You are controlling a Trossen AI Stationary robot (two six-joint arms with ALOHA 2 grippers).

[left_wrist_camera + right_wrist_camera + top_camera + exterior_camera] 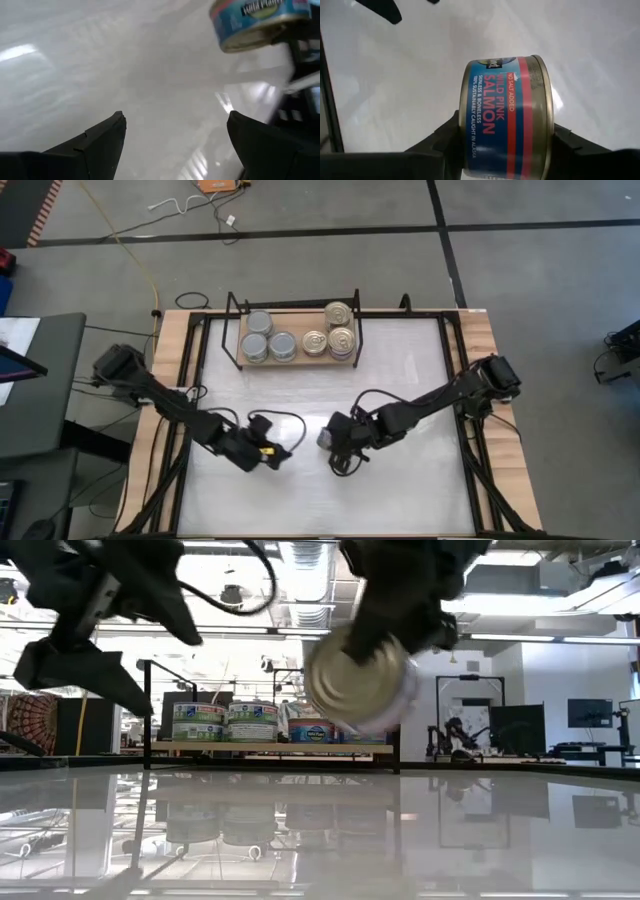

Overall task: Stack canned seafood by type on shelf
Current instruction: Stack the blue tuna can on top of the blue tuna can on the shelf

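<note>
White counter (400,470) fills our high view: the shelf (300,360) at its far edge holds 6 cans, our left gripper (268,455) spread and unladen. Low view: our right gripper (385,660) clasps a salmon can (358,678) aloft. Right wrist: fingers flank its label.
</note>
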